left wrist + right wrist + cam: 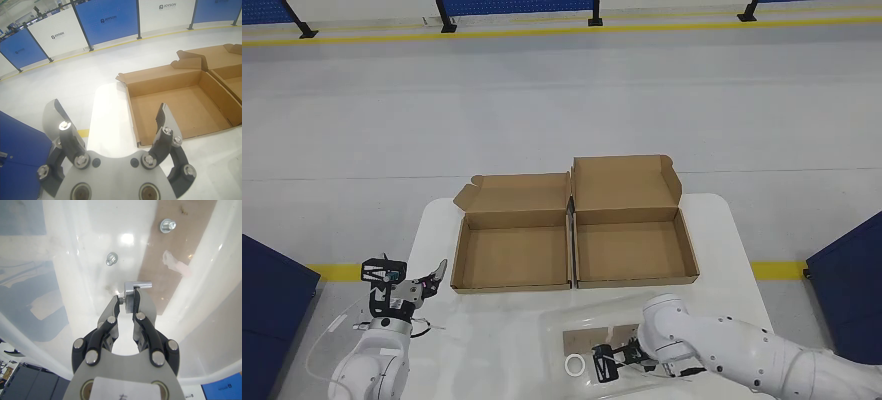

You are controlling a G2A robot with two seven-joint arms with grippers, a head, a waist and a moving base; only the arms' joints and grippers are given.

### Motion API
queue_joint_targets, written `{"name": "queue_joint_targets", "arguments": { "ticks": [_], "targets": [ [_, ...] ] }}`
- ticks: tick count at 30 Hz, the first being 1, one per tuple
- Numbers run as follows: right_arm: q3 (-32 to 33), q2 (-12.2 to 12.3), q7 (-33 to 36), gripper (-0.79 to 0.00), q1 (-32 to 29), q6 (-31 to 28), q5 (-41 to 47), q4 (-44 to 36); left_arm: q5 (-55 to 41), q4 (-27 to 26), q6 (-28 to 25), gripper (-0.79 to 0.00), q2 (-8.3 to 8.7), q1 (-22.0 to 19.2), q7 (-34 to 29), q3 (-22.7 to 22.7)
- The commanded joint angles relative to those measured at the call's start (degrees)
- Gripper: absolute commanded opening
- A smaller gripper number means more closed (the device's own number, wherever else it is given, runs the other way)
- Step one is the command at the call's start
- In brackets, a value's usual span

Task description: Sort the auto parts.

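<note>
From above, the white, round-cornered tabletop (pixel 712 225) carries two shallow open cardboard boxes touching side by side, the left box (pixel 512 255) and the right box (pixel 634 250), with their lids folded back towards 12 o'clock. At 6 o'clock a clear plastic bin (pixel 577 325) is hard to trace. Inside it the right end effector (pixel 602 362) sits with a white ring (pixel 574 366) just beside it at 9 o'clock. The left end effector (pixel 410 272) hangs at the tabletop's 8 o'clock edge.

At the left wrist, the left end effector (pixel 109 104) is spread wide with nothing between its ribbed black pads. The left box (pixel 179 106) lies just beyond it, and the right box (pixel 226 75) is cut off.

At the right wrist, the right end effector (pixel 126 296) is clamped on a shiny metal part (pixel 140 284), a flat disc with a short cylinder. Farther off on the glossy bin (pixel 208 256) floor lie two flanged bolts (pixel 167 225) (pixel 112 258) and a pale patch, whose shape is blurred.
</note>
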Motion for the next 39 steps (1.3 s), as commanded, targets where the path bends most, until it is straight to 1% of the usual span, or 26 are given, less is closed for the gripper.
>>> {"name": "queue_joint_targets", "arguments": {
  "ticks": [1, 7, 10, 18, 19, 21, 24, 27, 32, 34, 36, 39],
  "targets": [
    [0.6, 0.3, 0.1, -0.785, -0.1, 0.1, 0.3, -0.6, 0.0, 0.0, 0.0, 0.0, 0.0, 0.0, 0.0, 0.0],
    [3.8, 2.1, 0.1, -0.785, -0.5, 1.0, 1.7, -2.8, 0.0, 0.0, 0.0, 0.0, 0.0, 0.0, 0.0, 0.0],
    [5.8, 3.3, -1.4, -0.785, -1.2, 1.1, 3.3, -3.9, 0.0, 0.0, 0.0, 0.0, 0.0, 0.0, 0.0, 0.0],
    [6.0, 3.5, -1.6, -0.785, -1.3, 1.2, 3.3, -3.9, 0.0, 0.0, 0.0, 0.0, 0.0, 0.0, 0.0, 0.0],
    [6.1, 3.5, -2.3, -0.785, -1.5, 1.6, 3.2, -3.6, 0.0, 0.0, 0.0, 0.0, 0.0, 0.0, 0.0, 0.0],
    [7.8, 3.8, -5.7, -0.785, -1.7, 1.6, 5.5, -2.4, 0.0, 0.0, 0.0, 0.0, 0.0, 0.0, 0.0, 0.0],
    [11.2, 5.3, -8.7, -0.785, -1.6, -1.8, 9.7, -0.6, 0.0, 0.0, 0.0, 0.0, 0.0, 0.0, 0.0, 0.0],
    [15.3, 7.6, -11.8, -0.785, -2.4, -6.1, 14.8, 1.3, 0.0, 0.0, 0.0, 0.0, 0.0, 0.0, 0.0, 0.0],
    [21.4, 11.5, -16.5, -0.785, -5.7, -13.6, 22.5, 3.0, 0.0, 0.0, 0.0, 0.0, 0.0, 0.0, 0.0, 0.0],
    [22.9, 12.7, -17.1, -0.785, -6.9, -16.3, 23.8, 3.0, 0.0, 0.0, 0.0, 0.0, 0.0, 0.0, 0.0, 0.0],
    [23.8, 13.3, -18.1, -0.785, -7.7, -17.0, 25.2, 3.1, 0.0, 0.0, 0.0, 0.0, 0.0, 0.0, 0.0, 0.0],
    [23.8, 13.3, -18.1, -0.785, -7.7, -17.0, 25.2, 3.1, 0.0, 0.0, 0.0, 0.0, 0.0, 0.0, 0.0, 0.0]
  ]
}}
